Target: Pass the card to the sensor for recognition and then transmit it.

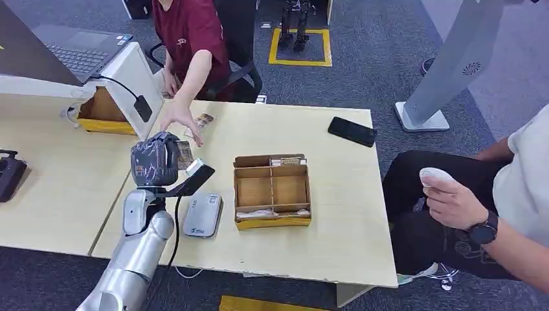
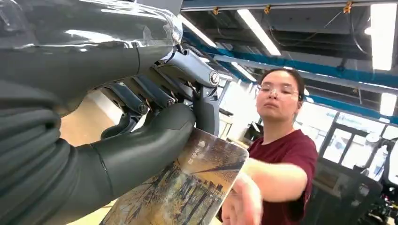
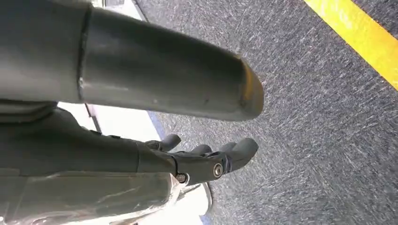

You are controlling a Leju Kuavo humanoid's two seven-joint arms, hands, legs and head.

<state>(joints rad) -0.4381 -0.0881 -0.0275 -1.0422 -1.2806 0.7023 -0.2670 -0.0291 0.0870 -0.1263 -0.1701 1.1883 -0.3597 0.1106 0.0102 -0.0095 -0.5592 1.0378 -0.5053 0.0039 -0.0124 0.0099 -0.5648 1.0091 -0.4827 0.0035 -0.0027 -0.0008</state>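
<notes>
Your left robot hand point(image 1: 155, 159) has the card point(image 2: 187, 187) pinched under the thumb, up above the card reader point(image 1: 202, 214) on the bench point(image 1: 336, 214), with the person's hand point(image 1: 180, 118) reaching in just past it, while the right robot hand point(image 3: 206, 161) hangs loose and empty, so I'd hold the card flat and steady and only loosen once they've got it.

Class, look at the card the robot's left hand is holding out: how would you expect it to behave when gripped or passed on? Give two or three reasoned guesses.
The card probably is stiff: it juts past the left hand without drooping. Likely light and thin, since only a thumb and fingers pinch it. Its printed face looks smooth, so it may slip as the person's hand takes it.
</notes>
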